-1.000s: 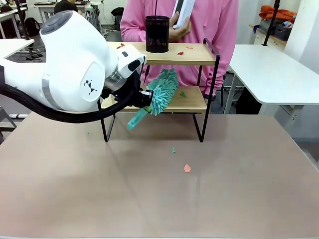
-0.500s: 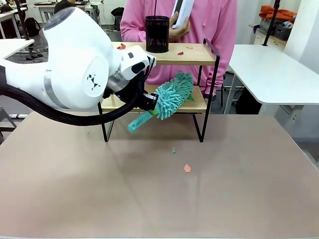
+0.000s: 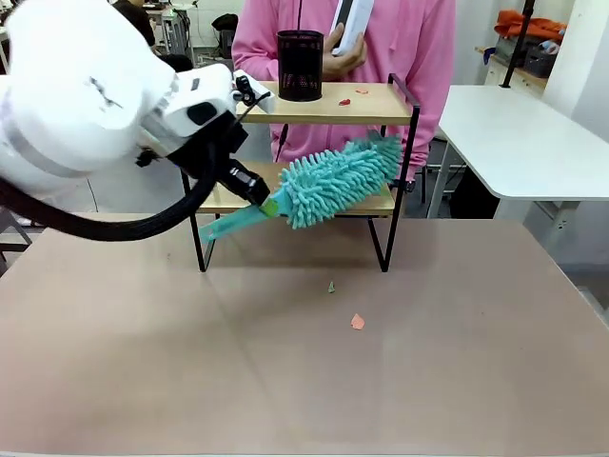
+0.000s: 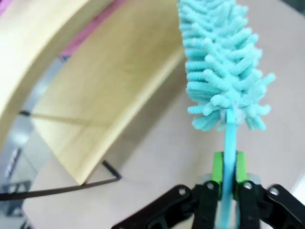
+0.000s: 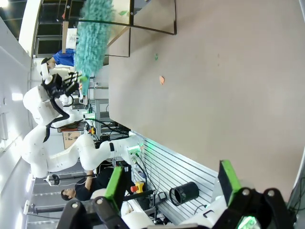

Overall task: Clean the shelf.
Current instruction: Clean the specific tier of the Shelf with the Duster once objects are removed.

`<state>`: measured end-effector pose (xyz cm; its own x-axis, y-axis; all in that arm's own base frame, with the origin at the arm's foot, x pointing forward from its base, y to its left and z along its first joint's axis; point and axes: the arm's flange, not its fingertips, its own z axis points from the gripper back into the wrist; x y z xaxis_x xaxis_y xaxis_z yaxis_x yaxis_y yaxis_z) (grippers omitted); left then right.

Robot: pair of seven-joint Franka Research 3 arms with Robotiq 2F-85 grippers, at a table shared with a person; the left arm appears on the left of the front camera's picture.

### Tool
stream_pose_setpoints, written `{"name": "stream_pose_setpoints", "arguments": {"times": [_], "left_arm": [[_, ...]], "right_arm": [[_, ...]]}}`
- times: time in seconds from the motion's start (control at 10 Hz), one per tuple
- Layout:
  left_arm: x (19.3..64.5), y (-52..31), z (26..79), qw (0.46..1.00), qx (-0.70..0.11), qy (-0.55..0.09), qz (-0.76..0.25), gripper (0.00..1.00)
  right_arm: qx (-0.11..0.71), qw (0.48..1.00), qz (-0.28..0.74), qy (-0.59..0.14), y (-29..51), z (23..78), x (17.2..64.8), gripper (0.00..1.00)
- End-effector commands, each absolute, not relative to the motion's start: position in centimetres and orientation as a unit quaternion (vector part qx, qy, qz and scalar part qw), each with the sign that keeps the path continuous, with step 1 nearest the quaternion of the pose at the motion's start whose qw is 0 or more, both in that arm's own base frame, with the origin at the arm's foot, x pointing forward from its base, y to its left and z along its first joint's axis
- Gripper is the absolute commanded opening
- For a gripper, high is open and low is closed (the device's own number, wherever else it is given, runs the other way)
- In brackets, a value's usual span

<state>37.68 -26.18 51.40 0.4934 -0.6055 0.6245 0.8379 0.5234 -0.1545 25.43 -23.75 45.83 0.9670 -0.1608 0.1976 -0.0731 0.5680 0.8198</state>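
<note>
The shelf [image 3: 324, 105] stands at the table's far side, two light wooden boards in a thin black frame. My left gripper [image 3: 259, 201] is shut on the handle of a teal fluffy duster [image 3: 335, 179], whose head lies along the lower board [image 3: 228, 198] and reaches the right-hand rail. In the left wrist view the green pads [image 4: 217, 166] pinch the thin handle [image 4: 229, 143], with the duster head [image 4: 221, 67] beside the boards [image 4: 109, 90]. Small red scraps [image 3: 344, 101] lie on the top board. My right gripper [image 5: 171, 183] hangs open, far from the shelf [image 5: 143, 26].
A black mesh cup [image 3: 301, 65] stands on the top board. A green scrap [image 3: 331, 287] and an orange scrap [image 3: 357, 322] lie on the brown table [image 3: 304, 381] in front of the shelf. A person in pink [image 3: 419, 57] stands right behind it. A white table [image 3: 514, 133] is at the right.
My left arm has swung the duster head rightward along the lower board to its right end. The green scrap that lay there is now hidden behind the duster.
</note>
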Motion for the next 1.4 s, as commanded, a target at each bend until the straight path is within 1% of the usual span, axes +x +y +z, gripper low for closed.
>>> {"name": "stream_pose_setpoints", "arguments": {"times": [0.0, 0.2, 0.3, 0.6, 0.8, 0.9, 1.1, 1.3], "left_arm": [[36.9, -22.7, 50.6, 0.812, -0.241, -0.223, -0.483, 0.05], [37.4, -22.2, 50.2, 0.822, -0.236, -0.222, -0.468, 0.05], [37.4, -22.1, 50.2, 0.819, -0.24, -0.211, -0.476, 0.05], [37.4, -21.1, 50.1, 0.823, -0.237, -0.208, -0.473, 0.05], [36.9, -19.8, 50.5, 0.818, -0.249, -0.199, -0.478, 0.05], [35.6, -18.5, 51.4, 0.807, -0.27, -0.192, -0.488, 0.05], [31.0, -13.4, 54.3, 0.78, -0.29, -0.19, -0.521, 0.05], [26.4, -6.2, 58.1, 0.765, -0.328, -0.228, -0.505, 0.05]], "right_arm": [[0.463, 0.877, -0.013, -0.13, -24.0, 46.0, 25.3, 1.0], [0.463, 0.877, -0.013, -0.13, -24.0, 46.0, 25.3, 1.0], [0.463, 0.877, -0.013, -0.13, -24.0, 46.0, 25.3, 1.0], [0.463, 0.877, -0.013, -0.13, -24.0, 46.0, 25.3, 1.0], [0.463, 0.877, -0.013, -0.13, -24.0, 46.0, 25.3, 1.0], [0.463, 0.877, -0.013, -0.13, -24.0, 46.0, 25.3, 1.0], [0.463, 0.877, -0.013, -0.13, -24.0, 46.0, 25.3, 1.0], [0.463, 0.877, -0.013, -0.13, -24.0, 46.0, 25.3, 1.0]]}}
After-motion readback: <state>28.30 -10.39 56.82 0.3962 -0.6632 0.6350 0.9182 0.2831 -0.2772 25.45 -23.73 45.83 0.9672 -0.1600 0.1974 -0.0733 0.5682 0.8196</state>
